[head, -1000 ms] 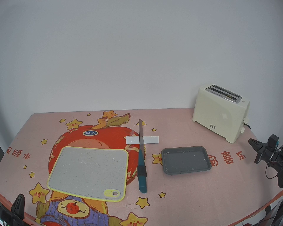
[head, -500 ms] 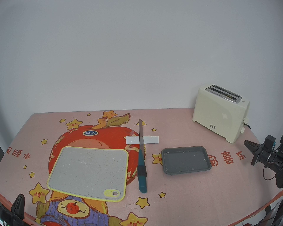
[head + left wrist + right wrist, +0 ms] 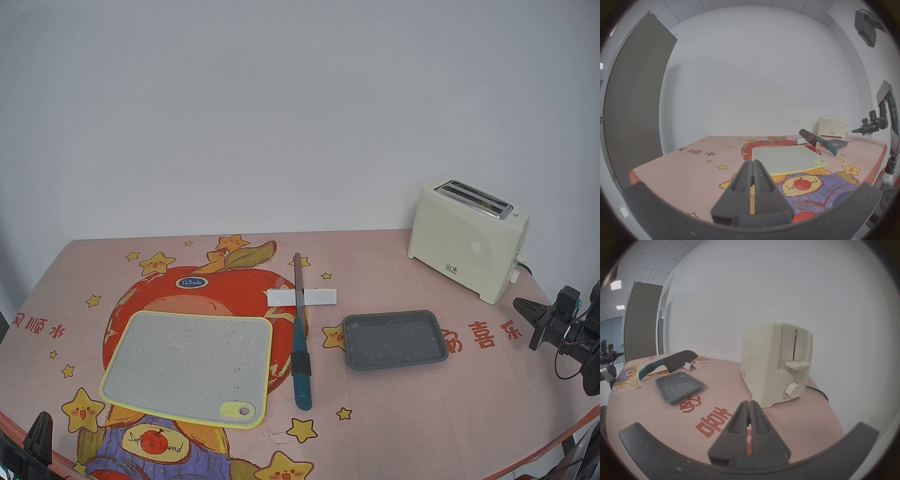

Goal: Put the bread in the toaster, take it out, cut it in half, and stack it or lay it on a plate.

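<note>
The cream toaster (image 3: 467, 245) stands at the table's back right; a little brown shows in its top slots, and I cannot tell if it is bread. In the right wrist view its lever (image 3: 797, 364) and dial (image 3: 792, 389) face me. My right gripper (image 3: 517, 303) hovers shut just right of the toaster's lever side, near the table's right edge, and its fingers (image 3: 739, 419) are pressed together. My left gripper (image 3: 752, 170) is shut and holds nothing, low over the front left corner (image 3: 41, 417). The grey plate (image 3: 394, 339) lies bare in front of the toaster.
A grey cutting board with a yellow rim (image 3: 187, 365) lies front left. A knife (image 3: 300, 331) with a teal handle leans on a white rest (image 3: 319, 297) between the board and the plate. The toaster's black cord (image 3: 817, 392) trails off behind it.
My right gripper has drifted a little to the left, in over the table's right edge. Nothing else has moved.
</note>
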{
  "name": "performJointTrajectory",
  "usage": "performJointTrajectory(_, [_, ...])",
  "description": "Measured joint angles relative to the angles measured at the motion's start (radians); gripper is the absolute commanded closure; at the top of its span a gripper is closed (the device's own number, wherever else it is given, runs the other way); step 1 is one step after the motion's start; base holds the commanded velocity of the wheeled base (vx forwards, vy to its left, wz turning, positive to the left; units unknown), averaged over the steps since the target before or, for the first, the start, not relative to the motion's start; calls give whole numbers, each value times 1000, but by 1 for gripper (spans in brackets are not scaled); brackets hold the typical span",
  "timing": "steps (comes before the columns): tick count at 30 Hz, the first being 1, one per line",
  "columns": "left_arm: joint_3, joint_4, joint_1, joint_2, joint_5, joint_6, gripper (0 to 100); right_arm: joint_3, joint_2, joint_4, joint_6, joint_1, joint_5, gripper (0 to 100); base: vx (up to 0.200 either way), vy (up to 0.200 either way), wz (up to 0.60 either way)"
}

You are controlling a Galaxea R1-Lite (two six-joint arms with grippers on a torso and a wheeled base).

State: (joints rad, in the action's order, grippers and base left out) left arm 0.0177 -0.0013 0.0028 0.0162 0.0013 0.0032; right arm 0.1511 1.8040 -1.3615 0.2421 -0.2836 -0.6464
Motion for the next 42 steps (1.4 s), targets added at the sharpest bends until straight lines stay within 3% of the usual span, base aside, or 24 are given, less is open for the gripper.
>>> performJointTrajectory(17, [0,0,0,0,0,0,100,57,14,-1,0,-43,4,100,0,0,0])
performJointTrajectory(42, [0,0,0,0,0,0,100,91,55,-5,-1,-43,8,100,0,0,0])
